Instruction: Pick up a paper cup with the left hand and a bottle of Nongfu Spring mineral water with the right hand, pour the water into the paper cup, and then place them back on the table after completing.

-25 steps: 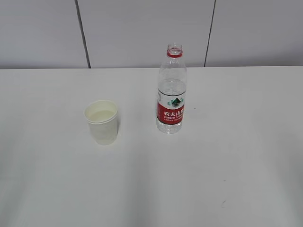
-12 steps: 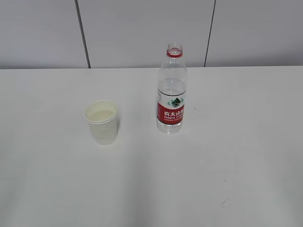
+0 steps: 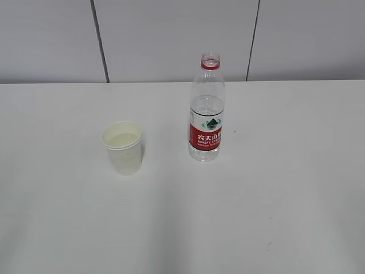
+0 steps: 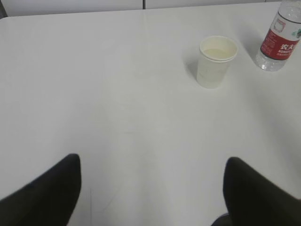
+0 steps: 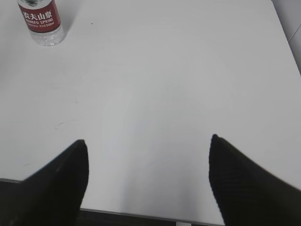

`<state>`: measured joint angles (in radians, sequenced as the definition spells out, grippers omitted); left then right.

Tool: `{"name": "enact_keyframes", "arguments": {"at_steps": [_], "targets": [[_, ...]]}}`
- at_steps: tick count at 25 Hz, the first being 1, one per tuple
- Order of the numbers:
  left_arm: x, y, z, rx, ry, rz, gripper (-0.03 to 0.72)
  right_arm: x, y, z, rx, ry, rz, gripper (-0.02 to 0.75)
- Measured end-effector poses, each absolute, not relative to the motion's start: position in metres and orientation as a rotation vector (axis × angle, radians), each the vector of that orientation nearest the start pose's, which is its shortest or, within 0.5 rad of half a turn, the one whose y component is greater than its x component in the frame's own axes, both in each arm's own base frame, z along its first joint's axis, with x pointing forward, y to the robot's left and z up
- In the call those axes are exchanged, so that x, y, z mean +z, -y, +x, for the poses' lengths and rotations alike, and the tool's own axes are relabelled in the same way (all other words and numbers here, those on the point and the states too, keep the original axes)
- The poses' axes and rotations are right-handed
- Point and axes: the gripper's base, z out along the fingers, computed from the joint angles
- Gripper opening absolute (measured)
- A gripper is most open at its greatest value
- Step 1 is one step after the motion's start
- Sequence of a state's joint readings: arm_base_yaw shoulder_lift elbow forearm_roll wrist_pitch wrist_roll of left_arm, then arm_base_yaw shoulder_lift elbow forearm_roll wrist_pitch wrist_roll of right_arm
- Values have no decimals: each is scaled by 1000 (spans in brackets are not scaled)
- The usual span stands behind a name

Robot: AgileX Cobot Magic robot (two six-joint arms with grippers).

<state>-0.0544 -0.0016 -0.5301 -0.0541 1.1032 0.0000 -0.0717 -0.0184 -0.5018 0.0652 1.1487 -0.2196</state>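
Note:
A white paper cup (image 3: 122,147) stands upright on the white table (image 3: 256,188), left of centre. It holds some water; it also shows in the left wrist view (image 4: 216,60). An uncapped Nongfu Spring bottle (image 3: 206,111) with a red label stands upright to its right, partly filled with clear water. It shows in the left wrist view (image 4: 281,40) and the right wrist view (image 5: 41,21). My left gripper (image 4: 150,162) is open and empty, well short of the cup. My right gripper (image 5: 148,146) is open and empty near the table's front edge, far from the bottle. Neither arm shows in the exterior view.
A grey panelled wall (image 3: 171,40) runs behind the table's far edge. The table's front edge (image 5: 141,214) lies under my right gripper, and its right edge (image 5: 284,35) shows in the right wrist view.

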Motion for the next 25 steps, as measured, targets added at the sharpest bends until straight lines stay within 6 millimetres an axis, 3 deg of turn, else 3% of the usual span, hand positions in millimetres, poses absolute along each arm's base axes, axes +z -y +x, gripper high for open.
{"name": "enact_keyframes", "arguments": {"at_steps": [25], "targets": [[282, 4, -11, -98, -2054, 61, 563, 271, -6, -11, -86, -2106, -150, 587]]}}
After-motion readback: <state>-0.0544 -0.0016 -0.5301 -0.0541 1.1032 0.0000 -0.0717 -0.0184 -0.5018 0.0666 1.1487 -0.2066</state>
